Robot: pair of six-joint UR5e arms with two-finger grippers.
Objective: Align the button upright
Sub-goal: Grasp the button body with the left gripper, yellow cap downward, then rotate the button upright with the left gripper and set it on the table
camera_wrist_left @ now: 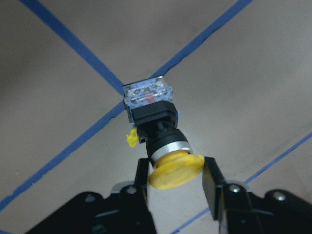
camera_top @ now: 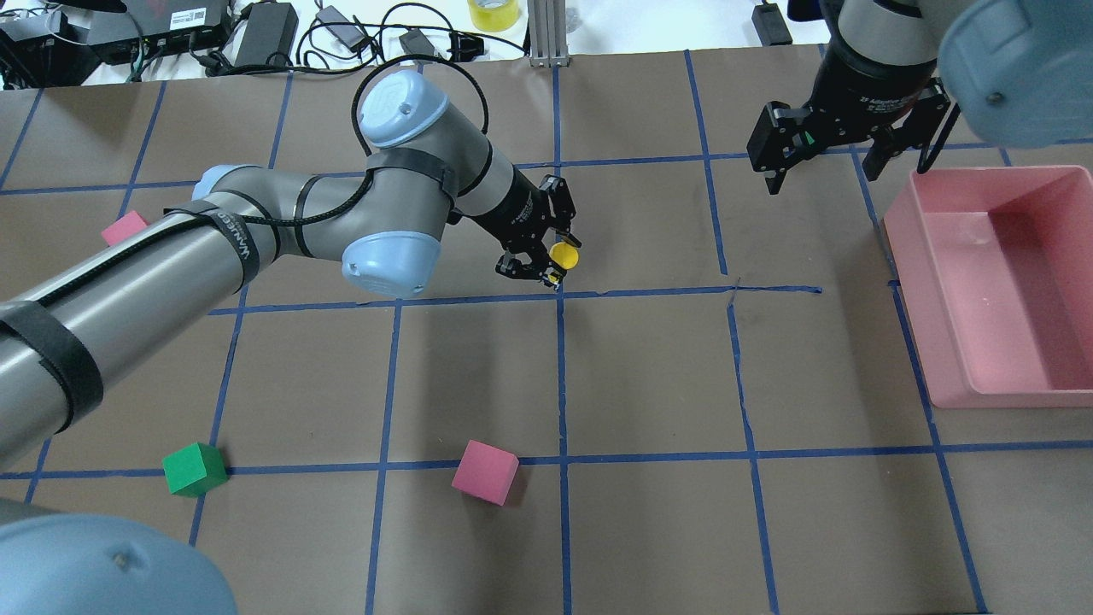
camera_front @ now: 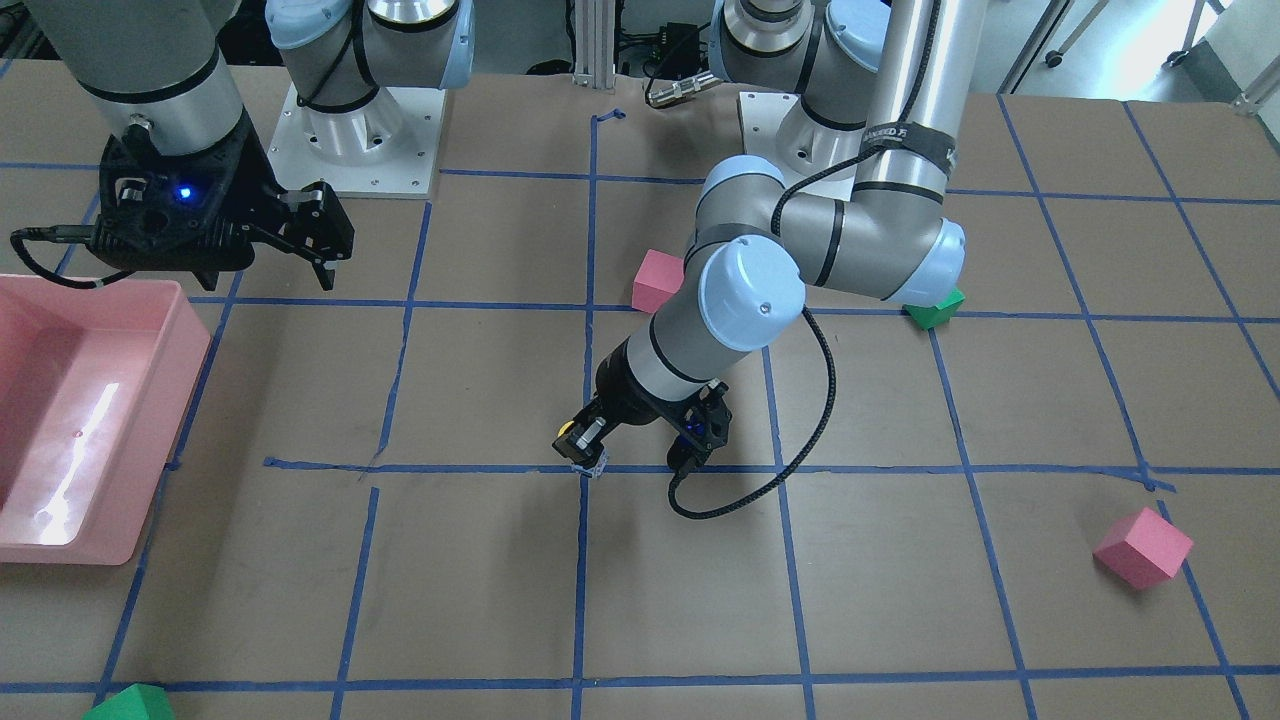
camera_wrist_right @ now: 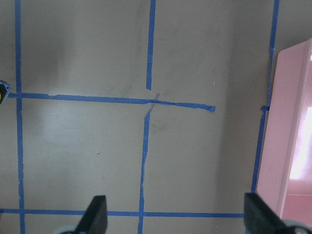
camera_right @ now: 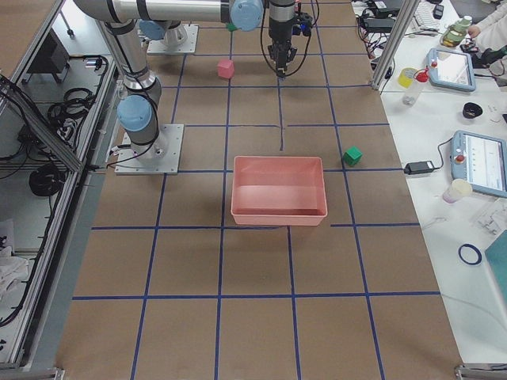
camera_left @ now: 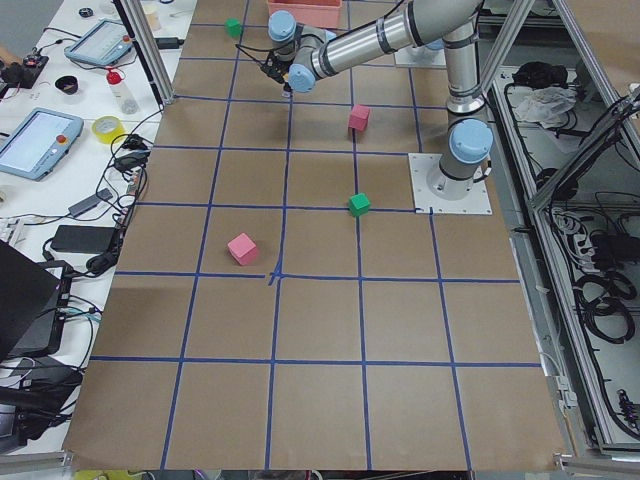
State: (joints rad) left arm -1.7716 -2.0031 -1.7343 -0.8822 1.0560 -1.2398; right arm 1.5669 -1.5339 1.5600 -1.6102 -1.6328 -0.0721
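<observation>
The button has a round yellow cap, a black body and a clear silvery base. My left gripper is shut on its yellow cap, one finger on each side. The button's base points down at a crossing of blue tape lines. It also shows in the overhead view and the front view, at the tip of the left gripper near the table's middle. My right gripper is open and empty. It hovers beside the pink bin, well away from the button.
The pink bin also shows in the front view. Pink foam cubes and a green cube lie scattered on the brown table. Another green cube sits at the far edge. Blue tape lines grid the table.
</observation>
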